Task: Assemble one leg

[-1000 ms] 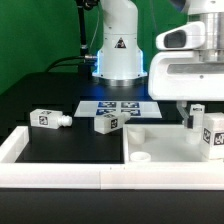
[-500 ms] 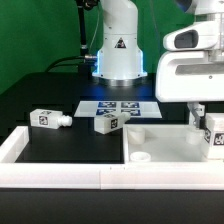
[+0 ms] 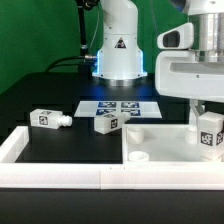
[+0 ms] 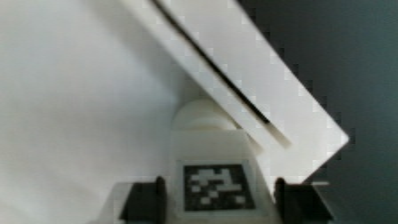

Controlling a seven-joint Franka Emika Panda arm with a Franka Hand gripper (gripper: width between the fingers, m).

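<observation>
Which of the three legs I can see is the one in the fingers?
The leg at the exterior view's right, between the gripper fingers over the white panel. The other two legs lie loose on the black table.

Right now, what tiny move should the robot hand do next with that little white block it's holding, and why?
Probably turn it a little, to screw it in. The gripper is shut on a leg, held upright at the near right corner of the white panel. In the wrist view the leg sits between the fingers, peg end toward the panel, apparently not seated yet.
</observation>
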